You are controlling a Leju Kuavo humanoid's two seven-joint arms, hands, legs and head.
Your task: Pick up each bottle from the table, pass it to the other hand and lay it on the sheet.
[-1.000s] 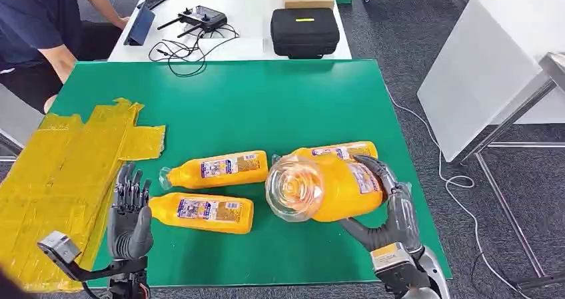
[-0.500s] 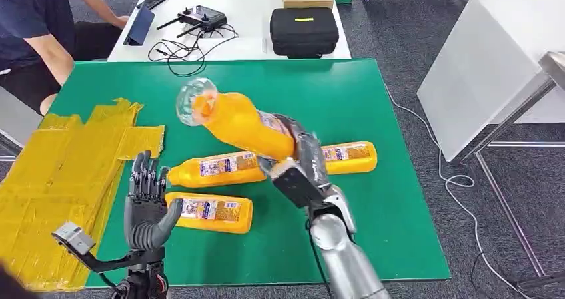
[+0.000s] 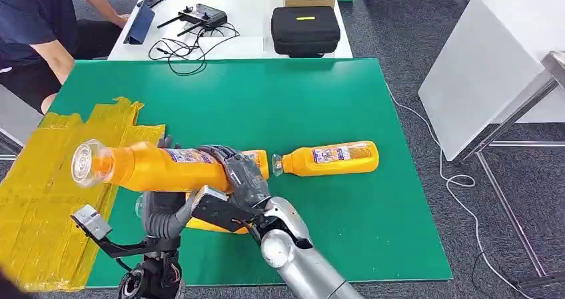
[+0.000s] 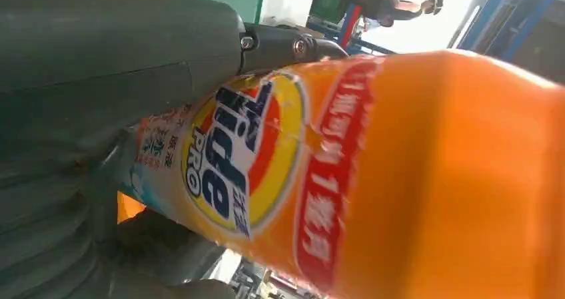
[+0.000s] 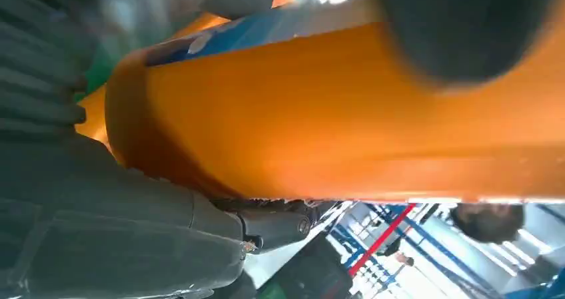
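Now | my right hand point(image 3: 243, 176) has swung the gripped orange bottle point(image 3: 150, 166) toward 9 o'clock, level, clear cap leading | left hand point(image 3: 160, 212) beneath, grasp unclear.

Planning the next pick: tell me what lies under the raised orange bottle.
Under the raised orange bottle, the left hand, the green table and a sliver of another orange bottle; the rest is covered.

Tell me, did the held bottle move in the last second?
Yes. The held bottle went left across the green table, toward the yellow sheet.
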